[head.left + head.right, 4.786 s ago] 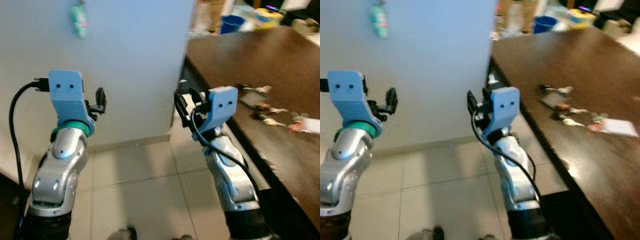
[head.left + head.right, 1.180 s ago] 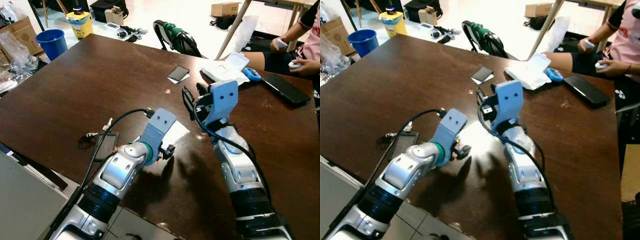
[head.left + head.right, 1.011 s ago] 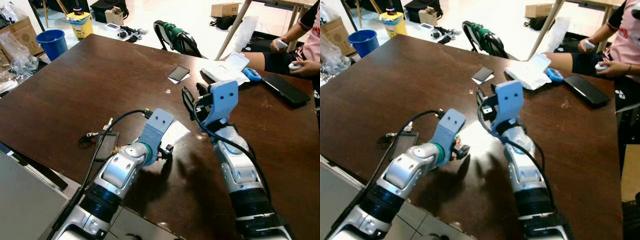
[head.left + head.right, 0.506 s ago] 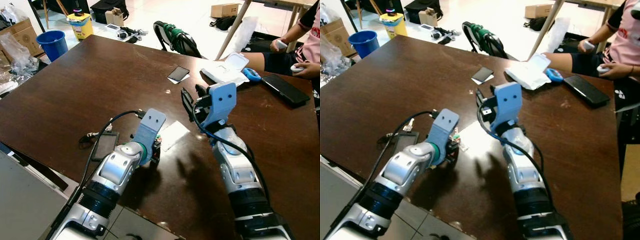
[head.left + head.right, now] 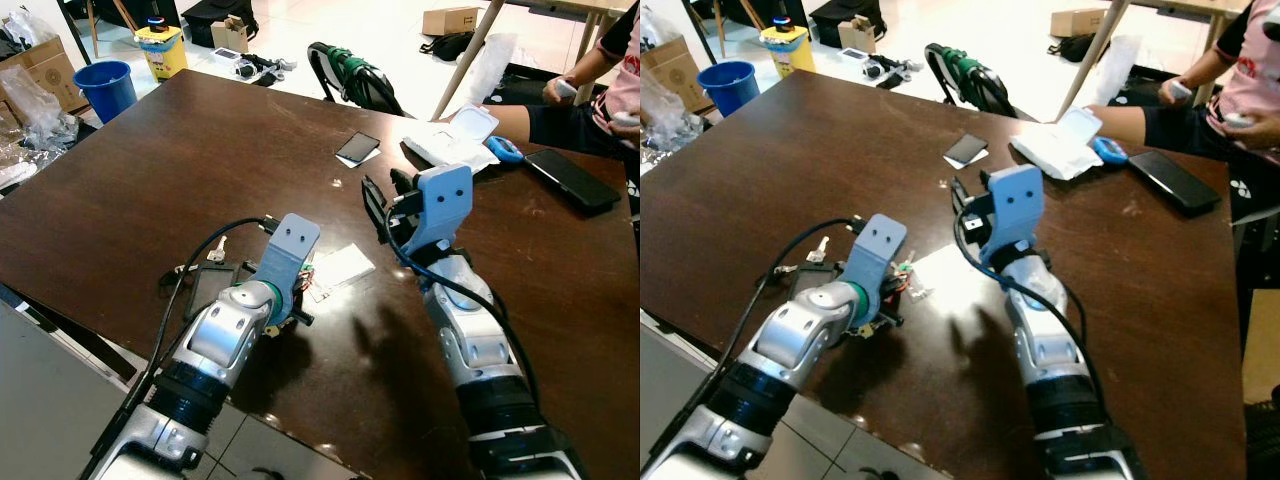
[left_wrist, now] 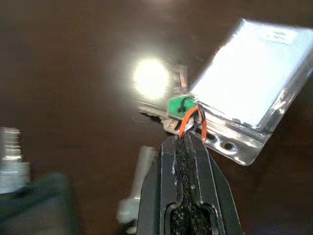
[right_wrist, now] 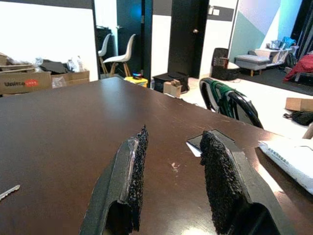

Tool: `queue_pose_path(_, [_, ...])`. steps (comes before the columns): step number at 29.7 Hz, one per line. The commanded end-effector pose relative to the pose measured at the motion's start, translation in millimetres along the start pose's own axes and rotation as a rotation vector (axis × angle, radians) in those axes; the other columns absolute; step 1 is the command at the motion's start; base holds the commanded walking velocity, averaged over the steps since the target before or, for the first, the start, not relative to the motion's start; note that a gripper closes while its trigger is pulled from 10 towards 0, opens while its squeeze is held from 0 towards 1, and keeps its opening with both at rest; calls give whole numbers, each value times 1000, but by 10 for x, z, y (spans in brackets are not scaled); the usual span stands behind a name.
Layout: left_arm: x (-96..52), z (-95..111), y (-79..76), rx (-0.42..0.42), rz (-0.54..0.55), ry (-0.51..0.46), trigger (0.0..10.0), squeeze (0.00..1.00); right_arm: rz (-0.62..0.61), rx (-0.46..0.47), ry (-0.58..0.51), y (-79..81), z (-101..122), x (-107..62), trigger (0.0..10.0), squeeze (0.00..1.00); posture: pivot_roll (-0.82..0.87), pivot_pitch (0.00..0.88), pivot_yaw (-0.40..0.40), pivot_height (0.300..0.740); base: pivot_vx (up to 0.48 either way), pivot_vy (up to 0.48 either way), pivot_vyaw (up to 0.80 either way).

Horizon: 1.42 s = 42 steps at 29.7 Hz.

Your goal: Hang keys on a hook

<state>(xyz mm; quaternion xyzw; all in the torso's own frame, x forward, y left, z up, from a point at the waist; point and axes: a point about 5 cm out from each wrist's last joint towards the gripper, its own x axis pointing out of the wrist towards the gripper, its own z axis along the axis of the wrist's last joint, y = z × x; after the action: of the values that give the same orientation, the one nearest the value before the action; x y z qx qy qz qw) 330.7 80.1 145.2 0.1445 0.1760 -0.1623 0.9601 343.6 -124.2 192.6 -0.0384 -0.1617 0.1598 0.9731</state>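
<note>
A small bunch of keys (image 6: 178, 107) with a green tag and an orange loop is held above the dark brown table (image 5: 180, 170). My left gripper (image 6: 188, 139) is a little above the table top, shut on the orange loop. In the eye views the left gripper (image 5: 300, 300) sits beside a clear plastic card sleeve (image 5: 340, 265), with the keys (image 5: 905, 272) at its tip. My right gripper (image 5: 380, 200) is held up above the table's middle, open, its pads (image 7: 139, 161) holding nothing.
A flat black frame (image 5: 205, 290) and loose metal bits (image 5: 215, 255) lie left of the left gripper. Further back are a dark phone (image 5: 356, 147), a white pouch (image 5: 450, 140) and another phone (image 5: 570, 178). A person's arms (image 5: 560, 100) rest at the far right. The near table edge runs close under my arms.
Since the oldest frames the camera has turned from a wall to the table. In the last second my left gripper moved a little left, staying beside the card sleeve. The right arm barely moved.
</note>
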Motion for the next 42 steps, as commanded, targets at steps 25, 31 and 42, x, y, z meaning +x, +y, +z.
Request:
queue_pose_path(25, [-712, 676, 673, -257, 421, -563, 10000, 0, 30, 56, -97, 139, 226, 56, 10000, 0, 101, 0, 90, 740, 0, 0, 0])
queue_pose_path(31, [-718, 649, 698, -228, 437, -566, 10000, 0, 32, 65, -106, 151, 238, 53, 10000, 0, 102, 0, 90, 740, 0, 0, 0])
queue_pose_path(42, [-725, 585, 766, -207, 473, -550, 10000, 0, 28, 74, -106, 165, 244, 41, 10000, 0, 108, 1, 95, 740, -246, 0, 0])
